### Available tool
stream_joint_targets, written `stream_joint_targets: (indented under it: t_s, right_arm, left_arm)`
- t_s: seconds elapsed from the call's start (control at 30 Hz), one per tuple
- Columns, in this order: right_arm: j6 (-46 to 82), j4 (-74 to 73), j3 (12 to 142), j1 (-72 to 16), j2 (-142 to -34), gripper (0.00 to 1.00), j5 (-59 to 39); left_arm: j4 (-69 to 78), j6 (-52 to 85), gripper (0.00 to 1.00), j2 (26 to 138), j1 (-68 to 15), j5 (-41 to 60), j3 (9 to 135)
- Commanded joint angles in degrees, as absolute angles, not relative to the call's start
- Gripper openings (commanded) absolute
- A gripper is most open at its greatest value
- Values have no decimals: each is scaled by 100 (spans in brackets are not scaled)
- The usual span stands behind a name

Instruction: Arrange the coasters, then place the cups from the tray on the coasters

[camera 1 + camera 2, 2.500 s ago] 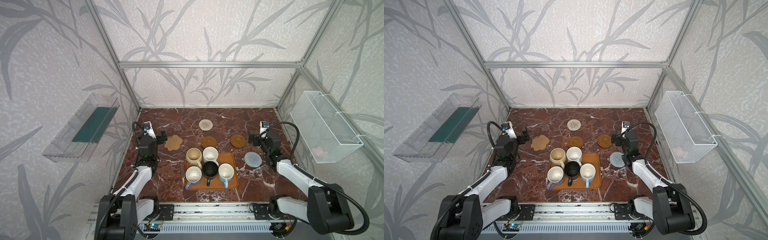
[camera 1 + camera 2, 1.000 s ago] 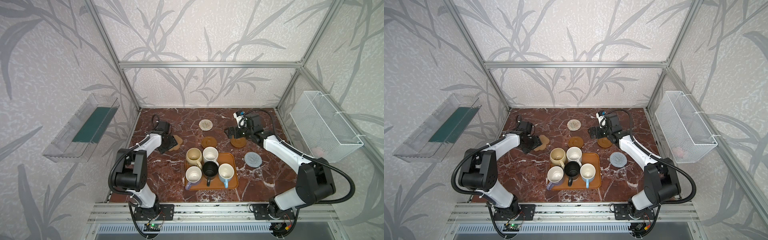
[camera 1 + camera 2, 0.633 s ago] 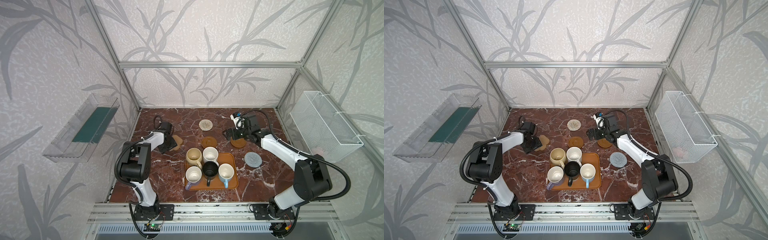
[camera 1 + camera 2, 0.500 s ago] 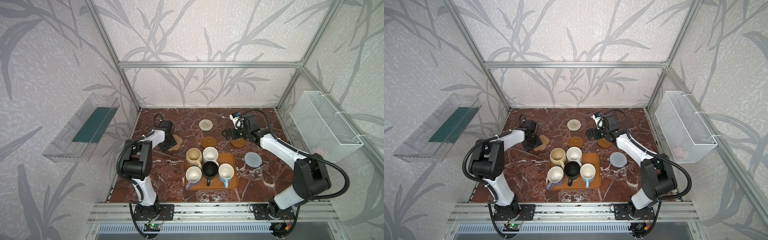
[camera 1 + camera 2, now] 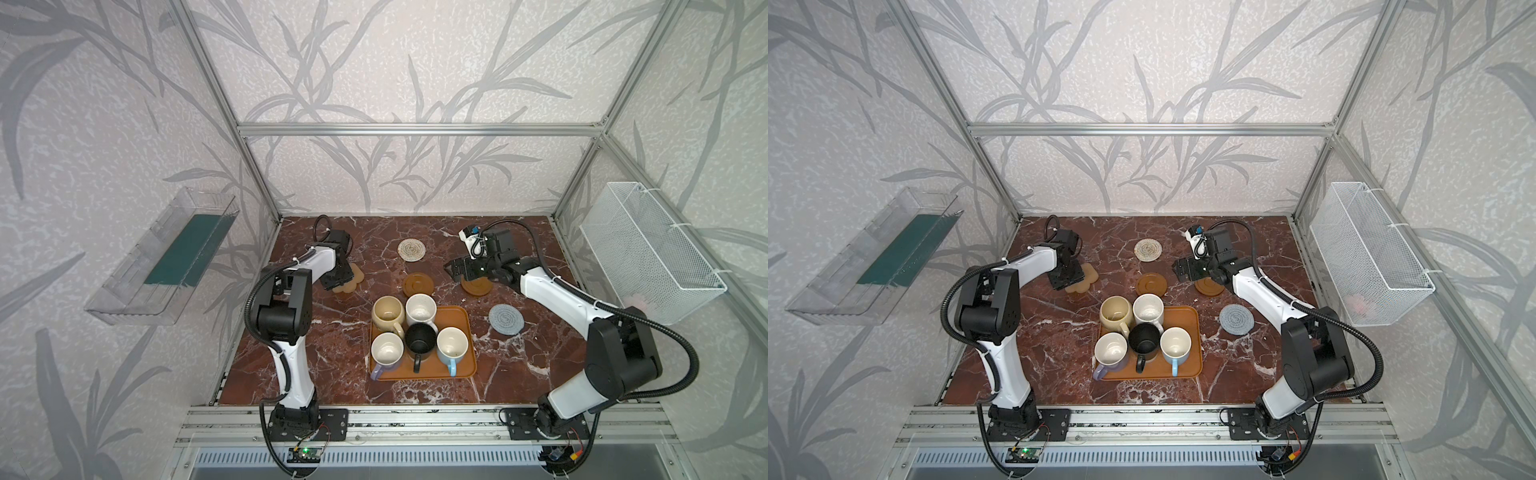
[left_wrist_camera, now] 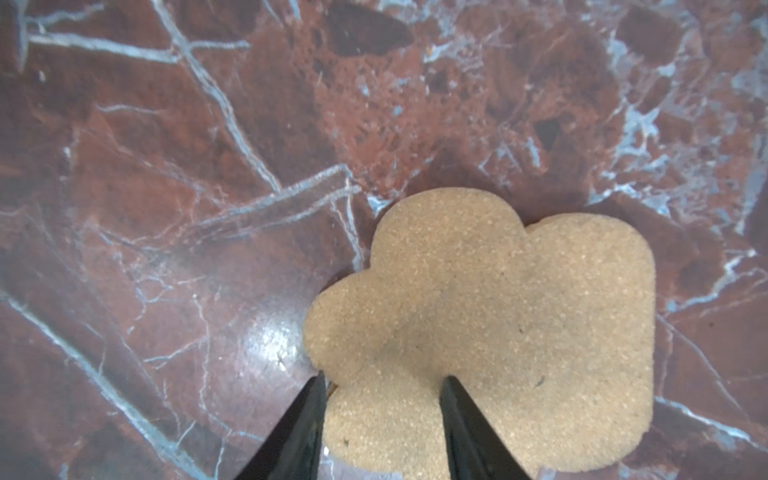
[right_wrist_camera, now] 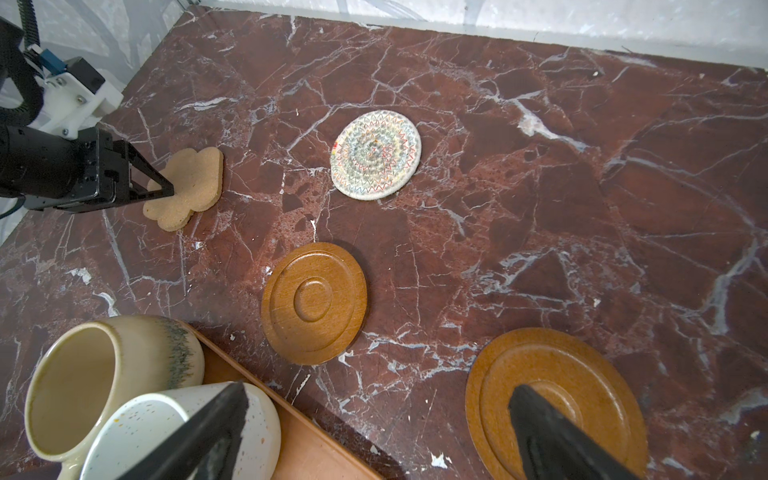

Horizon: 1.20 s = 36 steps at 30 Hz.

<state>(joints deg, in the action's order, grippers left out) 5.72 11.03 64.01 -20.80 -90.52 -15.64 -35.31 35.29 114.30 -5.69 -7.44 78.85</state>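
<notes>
My left gripper [image 6: 382, 380] lies low over the tan cork coaster [image 6: 498, 311] at the left; its jaws stand apart, one finger at the cork's edge, the other on top [image 7: 164, 189]. My right gripper [image 7: 376, 395] hangs wide open and empty, above the table near the right wooden coaster [image 5: 478, 287]. A cream woven coaster [image 5: 411, 250], a second wooden coaster [image 5: 417, 284] and a grey-blue coaster [image 5: 505, 318] lie flat. The tray [image 5: 455, 316] holds beige [image 5: 387, 314], white [image 5: 420, 309], lavender [image 5: 387, 352], black [image 5: 420, 340] and light blue [image 5: 452, 348] cups.
A white wire basket [image 5: 648, 253] hangs on the right wall and a clear plastic shelf [image 5: 166, 257] on the left wall. Aluminium frame posts stand at the back corners of the red marble table [image 5: 332, 353].
Both arms have reached out from the front to the coasters. Over the last second the left jaws have narrowed over the cork coaster; the right gripper has barely shifted and stays wide.
</notes>
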Motion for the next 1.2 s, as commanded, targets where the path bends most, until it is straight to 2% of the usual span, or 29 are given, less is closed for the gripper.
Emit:
stream_joint_targets:
  t_s: [0.0,0.33,0.47,0.63,0.93,1.17]
  right_arm:
    - [519,1170,6550,-2115,-9024,97,-1547]
    - [650,1164,6478,-2115,-8941,97,-1541]
    - [696,1147,6391,-2118,-8819,97,-1512]
    - [734,1213,6332,-2118,-8696,98,-1361]
    - [670,1322,6278,-2111,-8560,97,-1388]
    - [917,1477,6334,-2101,-8620,99,-1150]
  left_arm:
    - [-3843,3504,48,11742,-563,-1034,8192]
    - [-3813,3480,51,11661,-534,-681,8368]
    - [-3845,3481,57,11437,-522,-603,8366]
    - [-3958,3508,70,11150,-519,-468,8523]
    - [-4500,3193,77,10639,-738,-738,9172]
    - [-4236,2922,89,10896,-1167,345,10005]
